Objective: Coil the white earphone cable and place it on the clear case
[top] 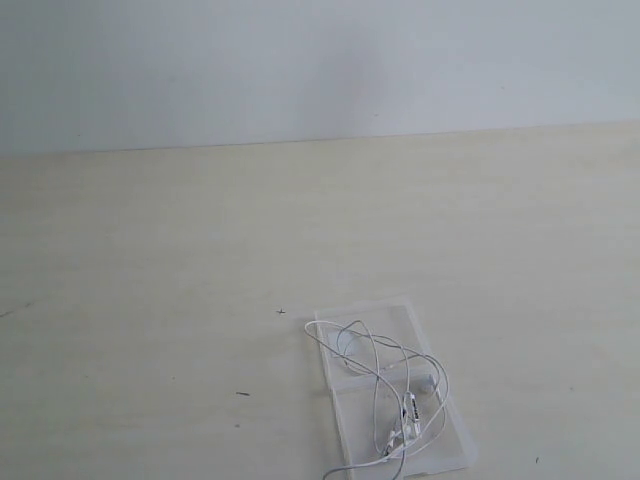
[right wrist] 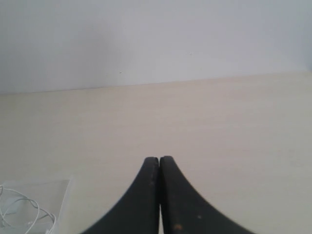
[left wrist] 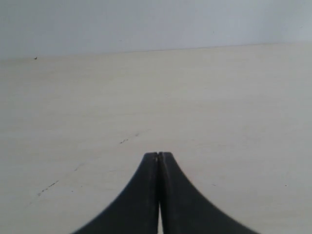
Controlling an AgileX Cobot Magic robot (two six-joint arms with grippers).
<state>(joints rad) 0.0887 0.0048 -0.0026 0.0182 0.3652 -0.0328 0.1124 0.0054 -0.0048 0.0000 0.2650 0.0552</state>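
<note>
The clear case (top: 352, 410) lies flat on the pale wooden table near the front edge of the exterior view, right of centre. The white earphone cable (top: 377, 366) rests on it in loose loops, its earbuds (top: 409, 408) toward the case's near end. Neither arm shows in the exterior view. My left gripper (left wrist: 160, 154) is shut with nothing between its black fingers, over bare table. My right gripper (right wrist: 159, 158) is also shut and empty; a corner of the clear case (right wrist: 58, 191) with cable loops (right wrist: 27, 204) sits at the edge of its view, well apart from the fingertips.
The table (top: 200, 260) runs back to a plain pale wall (top: 300, 60). A few small dark specks (top: 242, 394) mark the tabletop left of the case.
</note>
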